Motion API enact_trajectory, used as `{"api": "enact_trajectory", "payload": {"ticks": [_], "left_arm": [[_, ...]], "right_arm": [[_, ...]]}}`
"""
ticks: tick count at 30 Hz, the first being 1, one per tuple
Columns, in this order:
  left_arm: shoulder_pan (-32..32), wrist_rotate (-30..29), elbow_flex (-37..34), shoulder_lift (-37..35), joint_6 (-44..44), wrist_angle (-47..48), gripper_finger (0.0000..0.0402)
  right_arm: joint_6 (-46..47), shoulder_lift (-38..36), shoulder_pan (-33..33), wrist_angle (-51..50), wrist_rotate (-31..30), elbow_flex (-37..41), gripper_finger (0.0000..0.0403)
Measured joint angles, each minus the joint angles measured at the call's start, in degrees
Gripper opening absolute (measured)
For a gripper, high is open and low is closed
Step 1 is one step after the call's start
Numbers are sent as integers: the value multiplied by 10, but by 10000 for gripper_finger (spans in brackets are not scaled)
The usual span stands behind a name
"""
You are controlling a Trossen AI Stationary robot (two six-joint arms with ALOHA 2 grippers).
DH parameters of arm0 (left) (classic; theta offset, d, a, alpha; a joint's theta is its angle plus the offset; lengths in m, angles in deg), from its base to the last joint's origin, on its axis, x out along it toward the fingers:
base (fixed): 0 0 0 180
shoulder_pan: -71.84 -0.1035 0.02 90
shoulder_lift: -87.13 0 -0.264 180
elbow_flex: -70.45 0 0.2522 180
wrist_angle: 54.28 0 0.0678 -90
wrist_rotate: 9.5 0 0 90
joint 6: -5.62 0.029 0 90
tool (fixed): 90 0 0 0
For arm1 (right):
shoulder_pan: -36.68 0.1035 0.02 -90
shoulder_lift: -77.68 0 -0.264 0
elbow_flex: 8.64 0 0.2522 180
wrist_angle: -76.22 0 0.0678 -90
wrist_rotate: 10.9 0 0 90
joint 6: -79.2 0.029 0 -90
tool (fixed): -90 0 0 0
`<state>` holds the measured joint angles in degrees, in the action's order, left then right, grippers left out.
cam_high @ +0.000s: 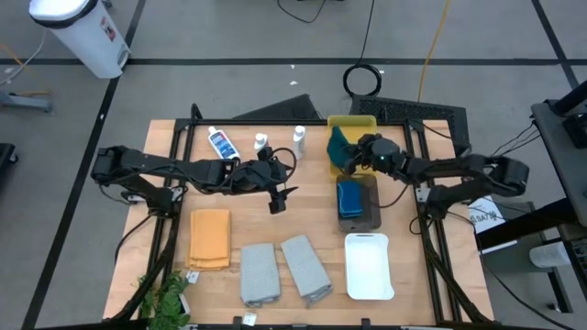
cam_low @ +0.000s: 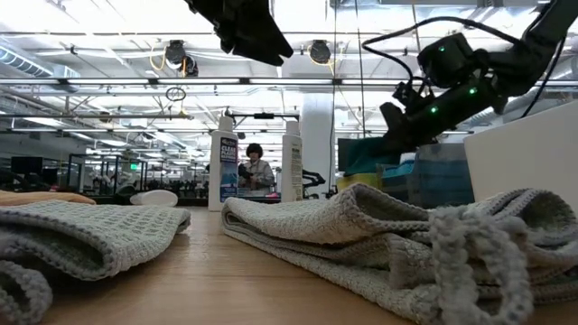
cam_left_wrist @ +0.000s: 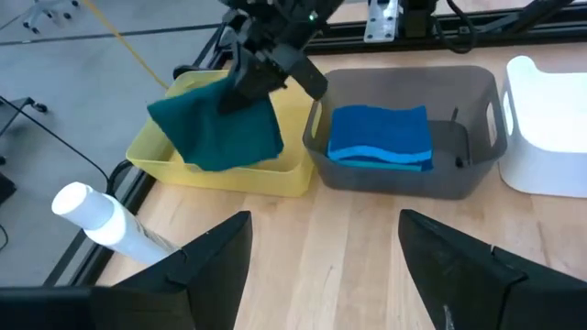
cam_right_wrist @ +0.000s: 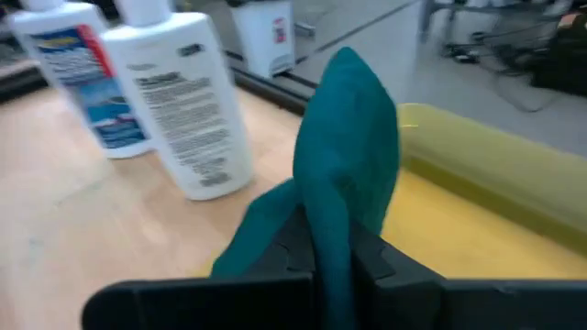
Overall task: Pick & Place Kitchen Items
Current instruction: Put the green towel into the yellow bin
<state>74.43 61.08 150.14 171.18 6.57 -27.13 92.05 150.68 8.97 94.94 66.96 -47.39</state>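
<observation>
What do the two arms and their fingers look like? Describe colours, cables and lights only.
Both arms are dark, near black, built of slim jointed links. The left gripper ends in two broad, flat black fingers. Thin black cables loop along both arms. The right gripper has a chunky black wrist housing showing small green lights.

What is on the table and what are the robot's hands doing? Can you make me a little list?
right hand: shut on the green cloth, over the yellow tray
left hand: open, empty, above the table middle
grey tray: holds blue cloths
white tray: nothing in it
bottles: three, near the far edge
towels: orange towel, two grey towels, near the front edge
</observation>
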Motion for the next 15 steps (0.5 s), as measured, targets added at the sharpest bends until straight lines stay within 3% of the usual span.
{"api": "enact_trajectory", "payload": {"ticks": [5, 15], "left_arm": [[0, 4, 0, 0, 0, 2, 273], [0, 16, 0, 0, 0, 2, 274]], "right_arm": [[-15, 23, -5, 8, -5, -7, 0], [-31, 25, -39, -68, -43, -7, 0]]}}
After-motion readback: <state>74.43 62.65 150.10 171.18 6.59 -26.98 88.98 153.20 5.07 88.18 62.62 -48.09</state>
